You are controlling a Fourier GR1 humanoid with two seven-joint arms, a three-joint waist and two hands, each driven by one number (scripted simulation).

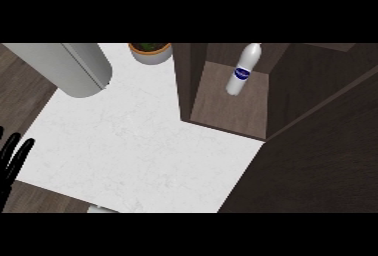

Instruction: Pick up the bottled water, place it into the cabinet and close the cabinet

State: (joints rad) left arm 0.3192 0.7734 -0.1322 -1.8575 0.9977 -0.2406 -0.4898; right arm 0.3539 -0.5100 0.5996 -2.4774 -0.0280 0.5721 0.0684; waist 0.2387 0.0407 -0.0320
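The bottle (244, 70) stands upright inside the open cabinet (221, 107), upper right. The left robot hand (12, 155) rests at left edge, fingers straight.

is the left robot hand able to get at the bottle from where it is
Probably not directly. The left robot hand rests at the view's left edge, across the counter from the bottle, which stands inside the cabinet behind its side wall.

The left hand (13, 157) is cut off by the left edge; the potted plant (150, 52) is clipped at the top.
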